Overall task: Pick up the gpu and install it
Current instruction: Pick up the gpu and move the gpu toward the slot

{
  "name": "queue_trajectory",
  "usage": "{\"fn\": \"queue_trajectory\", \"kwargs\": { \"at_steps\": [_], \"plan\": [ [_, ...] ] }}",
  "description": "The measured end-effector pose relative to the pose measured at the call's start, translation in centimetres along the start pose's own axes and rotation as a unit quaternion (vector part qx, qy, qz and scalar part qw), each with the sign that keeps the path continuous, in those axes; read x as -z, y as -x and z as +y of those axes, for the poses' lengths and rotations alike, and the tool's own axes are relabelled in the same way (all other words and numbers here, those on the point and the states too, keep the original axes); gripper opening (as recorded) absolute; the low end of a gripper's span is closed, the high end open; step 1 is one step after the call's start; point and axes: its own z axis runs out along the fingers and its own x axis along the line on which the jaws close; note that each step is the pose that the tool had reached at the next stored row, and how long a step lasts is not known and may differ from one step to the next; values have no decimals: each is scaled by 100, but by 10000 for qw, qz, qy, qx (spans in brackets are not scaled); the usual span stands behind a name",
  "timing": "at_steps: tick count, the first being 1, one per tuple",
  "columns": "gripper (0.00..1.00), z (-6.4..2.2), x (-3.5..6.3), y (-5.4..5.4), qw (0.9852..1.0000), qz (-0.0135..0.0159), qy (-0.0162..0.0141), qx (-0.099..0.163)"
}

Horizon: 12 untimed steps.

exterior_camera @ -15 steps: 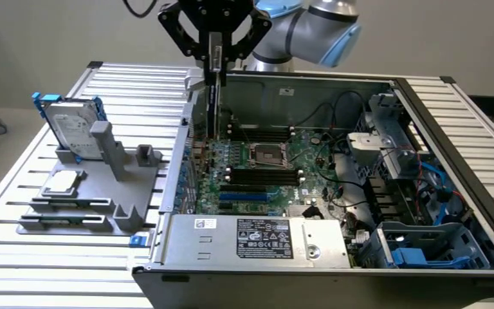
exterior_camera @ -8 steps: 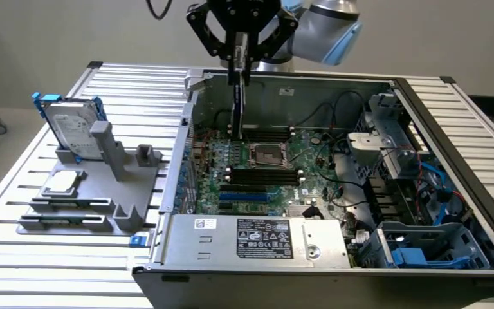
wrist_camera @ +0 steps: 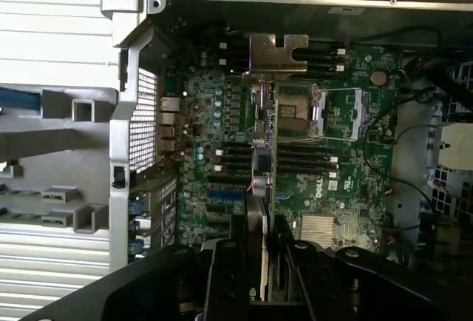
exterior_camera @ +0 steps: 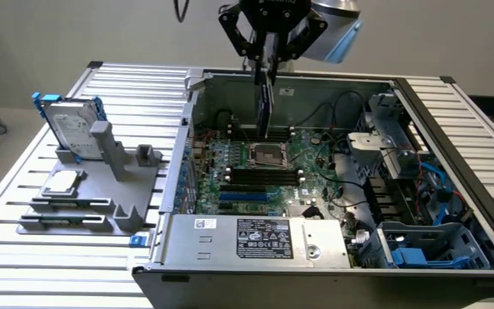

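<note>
claw (exterior_camera: 269, 64): half closed, pinching the upper edge of the gpu card; upper centre of exterior view.
gpu card (exterior_camera: 264, 106): upright, edge-on, hanging inside the open computer case (exterior_camera: 187, 129) above the motherboard (exterior_camera: 256, 180); not yet seated.
bracket (wrist_camera: 277, 53): silver, at the card's far end.
handling: likely light, stiff, thin; fragile, could pivot in the pinch.
hold: top edge, judged sound.

Black end effector (exterior_camera: 269, 61), silver wrist (exterior_camera: 337, 29)
</note>
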Motion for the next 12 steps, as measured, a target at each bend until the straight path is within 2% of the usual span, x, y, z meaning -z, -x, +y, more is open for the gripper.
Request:
{"fn": "queue_trajectory", "kwargs": {
  "at_steps": [2,5,12],
  "plan": [
    [26,5,-9,90,10000,-1,20,1],
    [26,7,-20,186,10000,-4,91,4],
    [26,8,-20,187,10000,-2,91,3]
  ]
}}
